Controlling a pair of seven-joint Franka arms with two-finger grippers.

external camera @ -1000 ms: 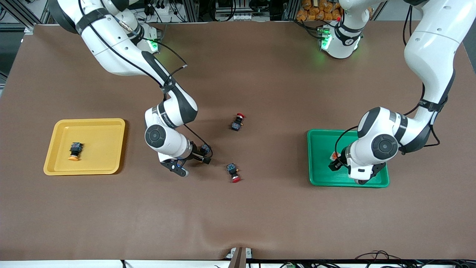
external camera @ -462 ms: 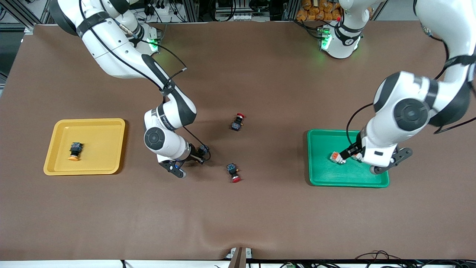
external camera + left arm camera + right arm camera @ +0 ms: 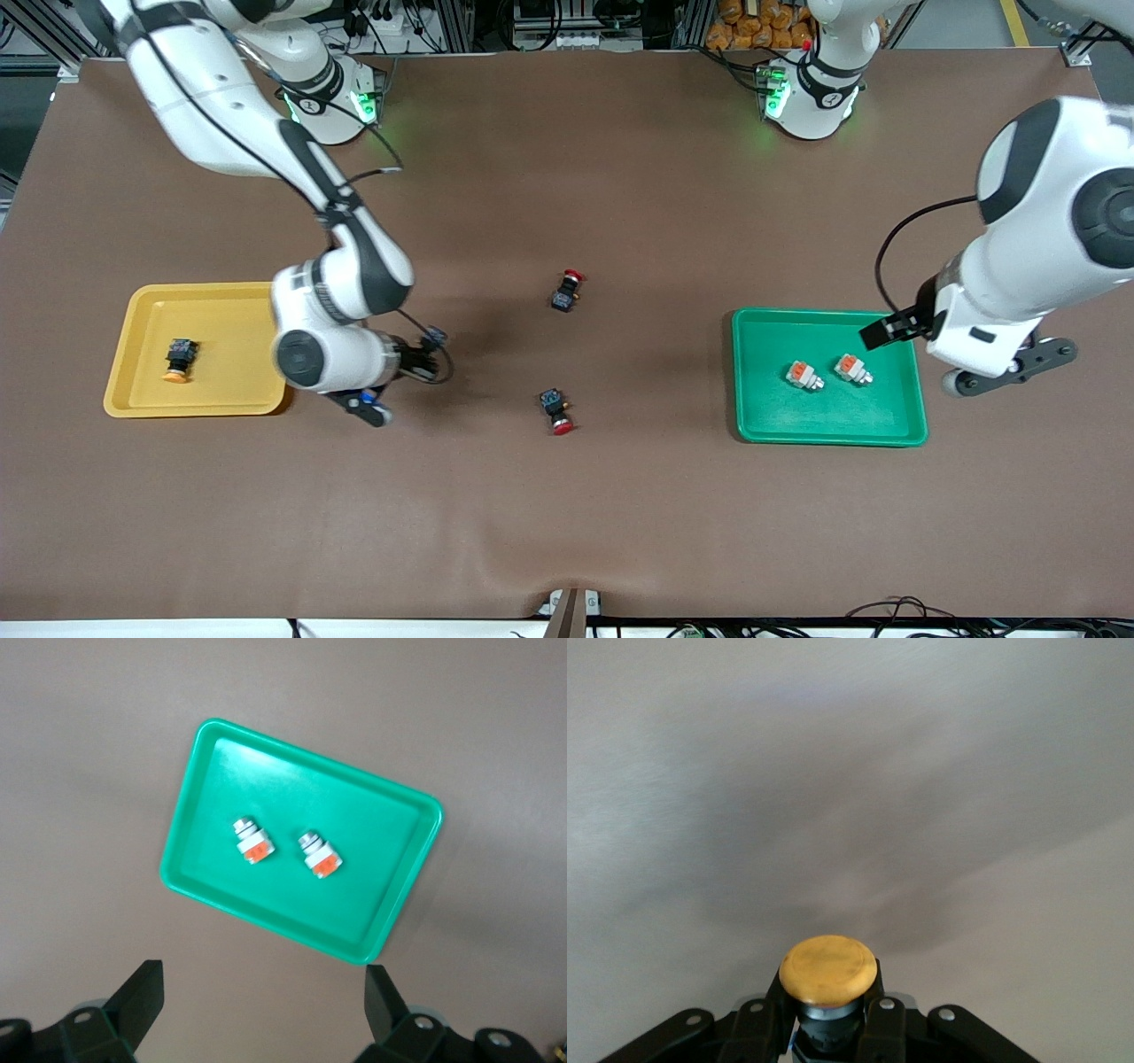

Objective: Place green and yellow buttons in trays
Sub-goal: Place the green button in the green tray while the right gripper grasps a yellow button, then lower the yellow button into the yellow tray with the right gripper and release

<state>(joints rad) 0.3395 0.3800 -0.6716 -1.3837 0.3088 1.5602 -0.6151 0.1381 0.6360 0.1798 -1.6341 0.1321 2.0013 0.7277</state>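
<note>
The right gripper [image 3: 829,1028] is squeezing a yellow-capped button [image 3: 829,970] between its fingers. In the front view that gripper [image 3: 423,354] is showing in the left half of the frame, over the bare brown table [image 3: 567,496], just beside the yellow tray [image 3: 133,399]. One more yellow-capped button [image 3: 178,360] is lying in that tray already.

The step in hand looks like carrying this button to the yellow tray. Next, the arm needs to bring it over the tray, go low, and let go gently so the button is not rolling out.

The left gripper [image 3: 261,1005] is hanging wide open and holding nothing. It is up over the edge of the green tray [image 3: 828,436] at the right of the frame. Two white-grey buttons [image 3: 804,376] are lying side by side in that tray, so that part looks done.

Two red-capped buttons [image 3: 567,289] are lying in the middle of the frame. They are not going in any tray.

In the front view the held button is showing its dark blue body at the fingertips. In the right wrist view only its cap and a bit of its body are showing.
</note>
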